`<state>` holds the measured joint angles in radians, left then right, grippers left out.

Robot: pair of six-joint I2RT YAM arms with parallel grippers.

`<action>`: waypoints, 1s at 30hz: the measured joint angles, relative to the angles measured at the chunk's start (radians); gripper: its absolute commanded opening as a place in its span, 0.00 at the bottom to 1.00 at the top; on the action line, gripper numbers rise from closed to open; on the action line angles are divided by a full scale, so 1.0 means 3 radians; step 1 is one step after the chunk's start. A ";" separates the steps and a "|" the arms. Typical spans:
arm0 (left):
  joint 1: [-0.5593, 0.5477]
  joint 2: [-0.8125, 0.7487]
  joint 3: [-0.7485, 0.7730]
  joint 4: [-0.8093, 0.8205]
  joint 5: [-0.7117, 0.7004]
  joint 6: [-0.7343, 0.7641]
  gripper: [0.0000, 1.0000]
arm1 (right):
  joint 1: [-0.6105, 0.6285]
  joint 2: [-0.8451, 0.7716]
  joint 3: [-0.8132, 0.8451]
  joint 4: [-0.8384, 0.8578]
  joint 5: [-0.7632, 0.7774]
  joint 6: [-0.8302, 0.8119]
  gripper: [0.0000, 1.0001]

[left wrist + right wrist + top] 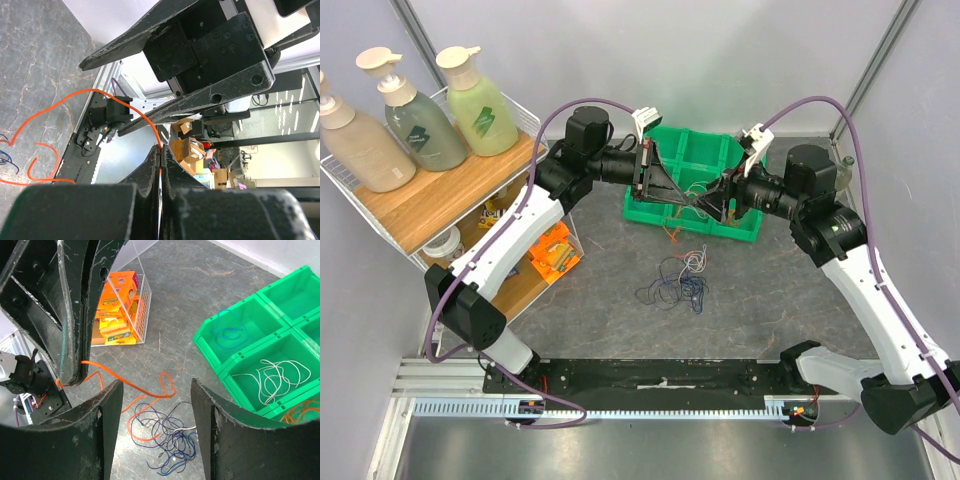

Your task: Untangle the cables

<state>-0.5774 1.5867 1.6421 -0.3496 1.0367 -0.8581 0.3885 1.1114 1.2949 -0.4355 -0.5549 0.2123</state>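
Note:
My left gripper [161,156] is shut on an orange-red cable [50,107], which hangs from its tips down to the table. In the right wrist view the same cable [127,381] runs from the left gripper [67,377] and loops above a tangle of blue, black and white cables [177,440]. My right gripper [155,407] is open and empty above that tangle. In the top view both grippers, left [642,178] and right [728,203], hover over the green tray [650,215], with the tangle [680,282] on the table in front.
The tray's compartments hold a blue cable [227,332], white cables [270,377] and an orange cable [300,415]. A wire rack [380,215] with pump bottles [480,105] and orange boxes [555,255] stands at the left. The right gripper's fingers [165,42] show close above in the left wrist view.

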 measured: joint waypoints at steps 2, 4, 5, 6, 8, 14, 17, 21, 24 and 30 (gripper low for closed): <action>0.0000 0.0000 -0.0009 0.0032 0.0056 -0.0031 0.02 | 0.0031 0.0014 0.0000 0.0000 0.0015 -0.0042 0.64; 0.0000 0.0000 -0.0018 0.0052 0.0083 -0.0052 0.02 | 0.0066 0.0041 0.0005 -0.0001 0.0024 -0.0103 0.63; 0.0000 0.0000 -0.0023 0.0055 0.0104 -0.0064 0.02 | 0.0080 0.0057 0.0010 -0.0004 0.0024 -0.0128 0.63; 0.0000 0.0000 -0.0025 0.0053 0.0130 -0.0071 0.02 | 0.0097 0.0076 0.0018 -0.0009 0.0024 -0.0160 0.62; 0.0000 0.0000 -0.0031 0.0061 0.0153 -0.0084 0.02 | 0.0118 0.0106 0.0031 -0.0023 0.0038 -0.0207 0.59; 0.0000 0.0000 -0.0079 0.0108 0.0193 -0.0116 0.02 | 0.0154 0.0141 0.0108 -0.0047 0.0045 -0.0310 0.21; 0.0000 0.0005 -0.0088 0.0120 0.0209 -0.0136 0.02 | 0.0164 0.0140 0.0118 -0.0045 0.0057 -0.0305 0.00; 0.0000 0.0008 -0.0089 0.0145 0.0209 -0.0145 0.02 | 0.0191 0.0123 0.0111 0.0006 0.0167 -0.0186 0.00; 0.0000 0.0010 -0.0093 0.0154 0.0205 -0.0150 0.02 | 0.0192 0.0036 0.0011 0.0179 0.0281 0.0047 0.00; 0.0000 0.0027 -0.0098 0.0067 0.0107 -0.0132 0.02 | 0.0197 -0.0158 -0.0437 0.0787 0.0422 0.0946 0.00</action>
<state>-0.5774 1.5948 1.6127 -0.3294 1.0687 -0.8978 0.4477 1.0641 1.1637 -0.1993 -0.4282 0.4961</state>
